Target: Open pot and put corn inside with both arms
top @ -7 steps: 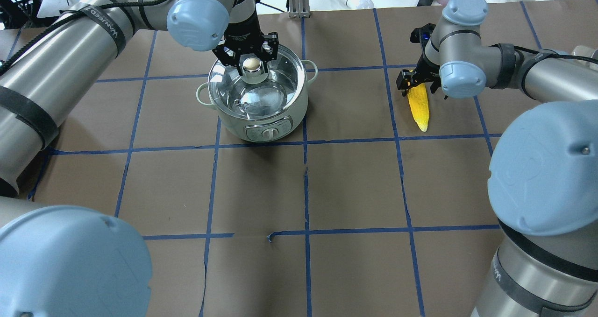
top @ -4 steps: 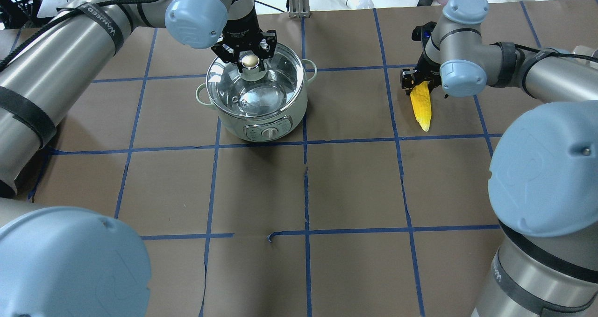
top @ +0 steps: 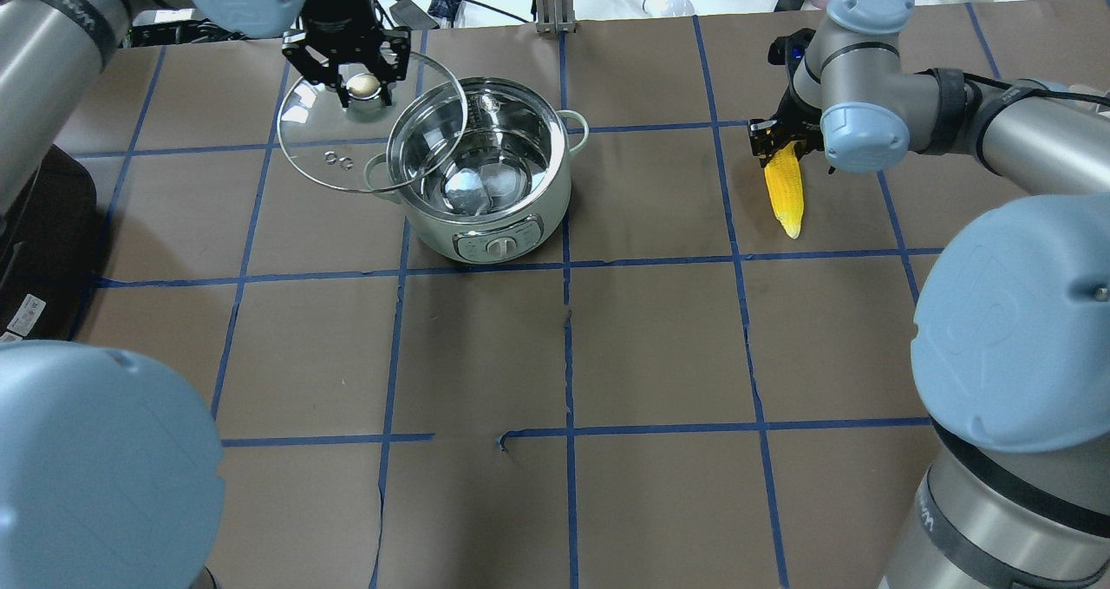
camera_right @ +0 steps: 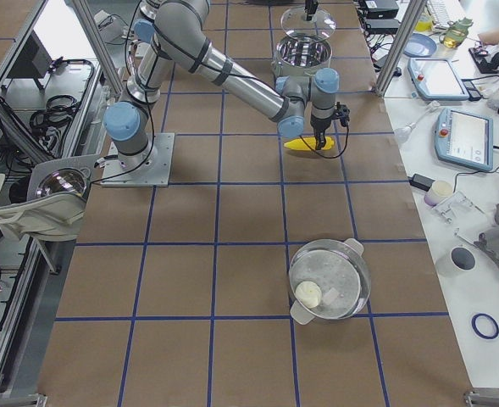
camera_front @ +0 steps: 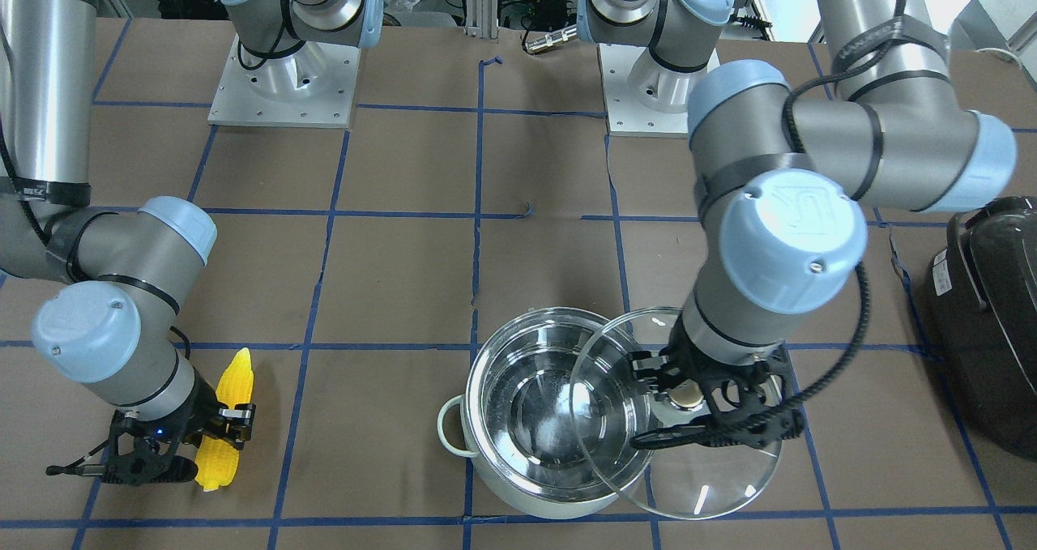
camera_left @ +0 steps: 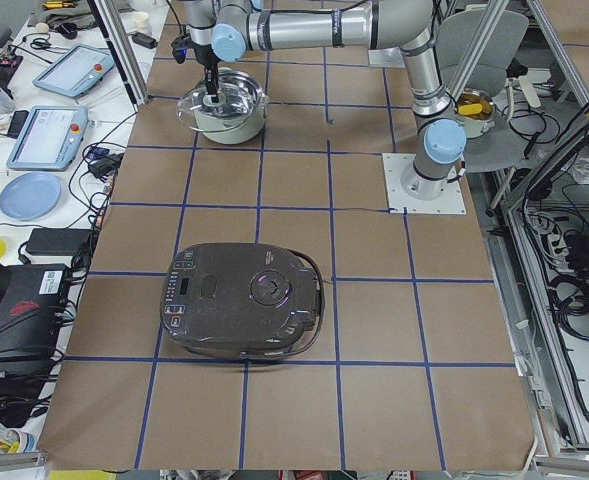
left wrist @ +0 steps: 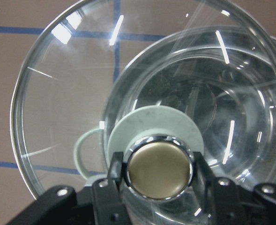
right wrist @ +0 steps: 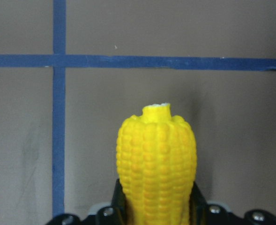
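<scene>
The mint-green steel pot [top: 520,216] stands open at the table's far middle, and it also shows in the front view [camera_front: 527,501]. My left gripper [top: 362,86] is shut on the brass knob [left wrist: 159,171] of the glass lid [top: 334,155]. It holds the lid raised, left of the pot, with the lid's edge overlapping the rim [camera_front: 705,485]. My right gripper [top: 783,142] is shut on the thick end of the yellow corn [top: 785,190], far right of the pot. The corn's tip points toward the table's near edge.
A large black appliance [top: 35,251] [camera_front: 988,331] lies at the left edge, near the left arm. A second steel pot without a lid [camera_right: 329,278] stands at the far right end of the table. Blue tape lines grid the brown table.
My left gripper has lifted the lid off the pot and carried it left. My right gripper, holding the corn, has stayed nearly in place.
</scene>
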### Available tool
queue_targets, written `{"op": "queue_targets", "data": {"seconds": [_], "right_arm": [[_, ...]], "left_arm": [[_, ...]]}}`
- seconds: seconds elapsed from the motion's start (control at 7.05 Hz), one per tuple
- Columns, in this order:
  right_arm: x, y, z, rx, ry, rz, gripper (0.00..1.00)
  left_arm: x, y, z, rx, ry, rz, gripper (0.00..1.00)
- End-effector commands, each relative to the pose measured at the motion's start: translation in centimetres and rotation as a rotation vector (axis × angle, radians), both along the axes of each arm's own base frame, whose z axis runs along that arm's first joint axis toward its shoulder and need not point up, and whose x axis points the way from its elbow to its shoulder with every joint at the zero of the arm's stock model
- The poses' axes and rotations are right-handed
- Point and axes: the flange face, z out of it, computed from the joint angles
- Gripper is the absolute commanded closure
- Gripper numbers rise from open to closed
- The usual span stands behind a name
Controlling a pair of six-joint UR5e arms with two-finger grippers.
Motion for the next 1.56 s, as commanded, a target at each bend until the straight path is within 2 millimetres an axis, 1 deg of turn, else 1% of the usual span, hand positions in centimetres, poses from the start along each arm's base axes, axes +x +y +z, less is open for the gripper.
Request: {"op": "queue_targets", "data": {"seconds": [0.0, 0.14, 0.28, 0.43, 0.57, 0.71, 0.85, 0.99, 1.13, 1.28, 1.42], "right_arm": [[0.5, 0.5, 4.2, -0.045, 0.023, 0.014, 0.61], [1.1, 0.5, 6.7, -0.031, 0.021, 0.027, 0.61], [4.3, -0.3, 11.2, -0.007, 0.018, 0.061, 0.65], [7.7, -0.7, 14.7, 0.021, 0.037, 0.053, 0.67], [12.0, -0.4, 16.9, 0.007, 0.034, 0.054, 0.67], [17.6, 0.7, 18.1, -0.02, 0.018, 0.026, 0.72], [22.4, 0.9, 18.4, -0.038, -0.004, -0.01, 0.72], [27.2, 0.7, 18.9, -0.063, -0.037, -0.05, 0.72], [32.0, 0.6, 18.4, -0.077, -0.062, -0.09, 0.72], [34.5, 0.3, 18.2, -0.089, -0.082, -0.116, 0.72], [36.4, 0.5, 17.9, -0.093, -0.089, -0.113, 0.73]], "left_arm": [[9.9, -0.7, -1.3, 0.072, 0.012, -0.109, 1.0], [13.6, -0.3, -2.8, 0.103, 0.027, -0.2, 1.0], [18.2, 0.6, -5.0, 0.114, 0.04, -0.286, 1.0], [22.6, 1.6, -7.8, 0.059, 0.018, -0.313, 1.0], [23.2, 3.2, -10.2, 0.076, 0.031, -0.314, 1.0], [24.9, 5.5, -12.3, 0.095, 0.048, -0.347, 1.0], [26.2, 7.1, -12.9, 0.034, 0.014, -0.327, 1.0], [25.2, 8.8, -13.5, 0.043, 0.024, -0.318, 1.0], [24.5, 10.0, -13.6, 0.037, 0.044, -0.3, 1.0], [23.6, 11.0, -13.5, 0.014, 0.073, -0.228, 1.0], [23.1, 11.1, -13.5, -0.001, 0.066, -0.229, 1.0]]}}
